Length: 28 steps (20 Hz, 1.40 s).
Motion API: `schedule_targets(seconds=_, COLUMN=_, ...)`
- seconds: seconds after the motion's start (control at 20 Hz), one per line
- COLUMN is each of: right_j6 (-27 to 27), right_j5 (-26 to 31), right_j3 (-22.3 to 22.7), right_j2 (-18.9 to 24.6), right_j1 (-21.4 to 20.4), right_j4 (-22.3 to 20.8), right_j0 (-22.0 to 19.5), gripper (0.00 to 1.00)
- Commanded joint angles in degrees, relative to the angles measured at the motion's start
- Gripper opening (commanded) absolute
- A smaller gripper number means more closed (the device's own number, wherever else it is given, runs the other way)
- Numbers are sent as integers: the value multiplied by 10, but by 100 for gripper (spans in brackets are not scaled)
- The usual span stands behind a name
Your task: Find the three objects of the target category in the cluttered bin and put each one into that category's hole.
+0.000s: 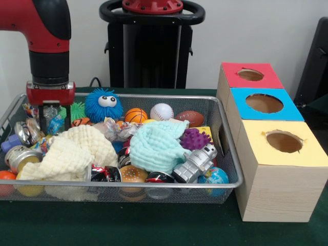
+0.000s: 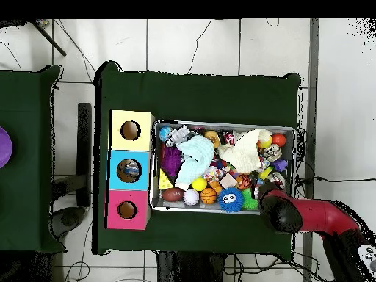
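Note:
The silver wire-mesh bin point(image 1: 233, 154) is full of toys, cloths and cans; it also shows in the overhead view point(image 2: 297, 158). My gripper point(image 1: 54, 119) is low in the bin's far left corner in the front view, right at a crumpled blue-printed wrapper point(image 1: 56, 124). In the overhead view the red arm point(image 2: 308, 214) hides it. Another crumpled clear wrapper point(image 1: 115, 128) lies mid-bin beside the cloths. The red-topped box's hole point(image 1: 250, 75) point(image 2: 127, 210) is empty, at the far end of the box row.
A blue-topped box point(image 1: 264, 103) and a yellow-topped box point(image 1: 283, 141) stand beside the bin. A cream cloth point(image 1: 72, 151) and a mint cloth point(image 1: 154, 146) cover things. A blue fuzzy ball point(image 1: 104, 105), a toy robot point(image 1: 195, 164) and crushed cans point(image 1: 105, 173) lie around.

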Motion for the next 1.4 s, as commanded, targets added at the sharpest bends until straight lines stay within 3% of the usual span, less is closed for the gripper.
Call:
schedule_targets(seconds=0.05, right_j6=-52, right_j5=21, right_j3=32, right_j2=36, right_j1=3, right_j4=-28, right_j0=0, gripper=100)
schedule_targets(seconds=0.4, right_j6=-57, right_j5=26, right_j3=27, right_j2=44, right_j1=6, right_j4=-22, right_j0=-4, gripper=100)
schedule_targets(seconds=0.45, right_j6=-55, right_j5=27, right_j3=27, right_j2=43, right_j1=6, right_j4=-22, right_j0=-3, gripper=0)
schedule_targets(seconds=1.4, right_j6=-46, right_j5=41, right_j3=29, right_j2=42, right_j1=-21, right_j4=-11, right_j0=18, gripper=0)
